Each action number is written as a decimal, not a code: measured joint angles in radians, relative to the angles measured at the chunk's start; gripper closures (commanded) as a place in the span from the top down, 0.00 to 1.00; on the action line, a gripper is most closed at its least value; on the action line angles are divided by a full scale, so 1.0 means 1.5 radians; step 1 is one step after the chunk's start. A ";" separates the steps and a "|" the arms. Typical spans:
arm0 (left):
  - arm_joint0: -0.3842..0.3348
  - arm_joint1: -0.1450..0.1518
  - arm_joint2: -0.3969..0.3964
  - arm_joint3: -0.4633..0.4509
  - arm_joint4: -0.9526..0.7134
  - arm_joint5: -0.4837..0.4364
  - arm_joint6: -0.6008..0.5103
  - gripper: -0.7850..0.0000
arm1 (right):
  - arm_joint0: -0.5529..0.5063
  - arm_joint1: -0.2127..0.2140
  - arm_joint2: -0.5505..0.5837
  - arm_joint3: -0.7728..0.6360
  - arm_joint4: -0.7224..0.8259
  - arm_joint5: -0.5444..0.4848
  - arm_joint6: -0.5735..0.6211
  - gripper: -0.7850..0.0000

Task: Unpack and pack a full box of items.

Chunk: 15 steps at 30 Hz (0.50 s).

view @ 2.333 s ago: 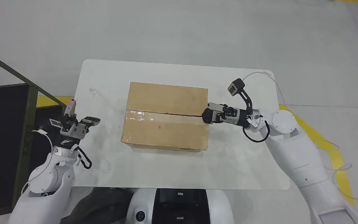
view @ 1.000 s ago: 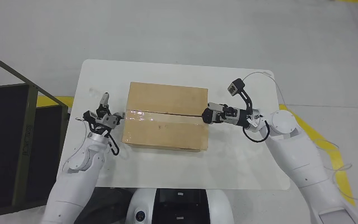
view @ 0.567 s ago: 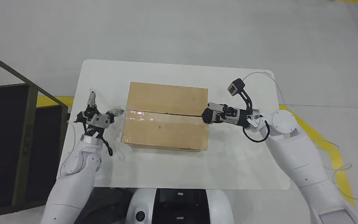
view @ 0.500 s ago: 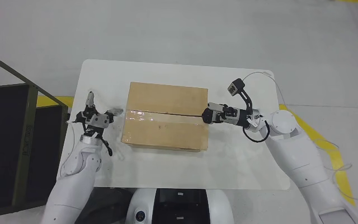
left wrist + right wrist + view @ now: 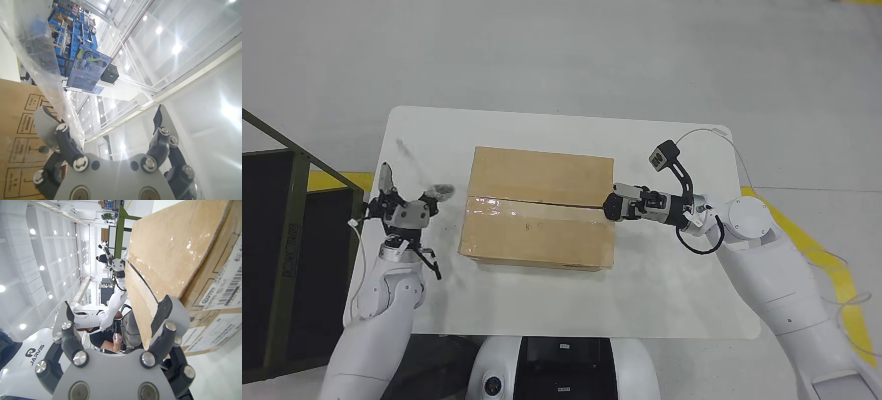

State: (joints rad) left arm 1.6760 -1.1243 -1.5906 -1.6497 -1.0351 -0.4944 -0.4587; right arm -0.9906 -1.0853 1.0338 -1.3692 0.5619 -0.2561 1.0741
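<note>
The closed cardboard box (image 5: 537, 208) sits mid-table (image 5: 672, 300), its top seam running left to right. The right gripper (image 5: 610, 203) is at the box's right end by the seam, jaws apart. Just left of the box, the left gripper (image 5: 102, 113) is spread wide, with a strip of clear tape (image 5: 47, 75) against one finger.

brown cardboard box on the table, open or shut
Shut: both top flaps of the brown cardboard box lie flat and meet at the middle seam.
</note>
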 measured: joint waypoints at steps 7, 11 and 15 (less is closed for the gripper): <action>0.042 -0.003 -0.015 -0.039 0.026 -0.004 -0.011 1.00 | 0.000 0.000 0.000 0.000 0.000 0.000 0.000 1.00; 0.068 -0.007 -0.021 -0.071 0.044 -0.026 -0.003 1.00 | 0.000 0.000 0.000 0.000 0.000 0.000 0.000 1.00; 0.088 -0.011 -0.024 -0.106 0.060 -0.049 0.006 1.00 | 0.000 0.000 0.000 0.000 0.000 0.000 0.000 1.00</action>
State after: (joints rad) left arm 1.8075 -1.1410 -1.6272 -1.8086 -0.9455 -0.5686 -0.4496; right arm -0.9906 -1.0853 1.0338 -1.3692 0.5619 -0.2561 1.0741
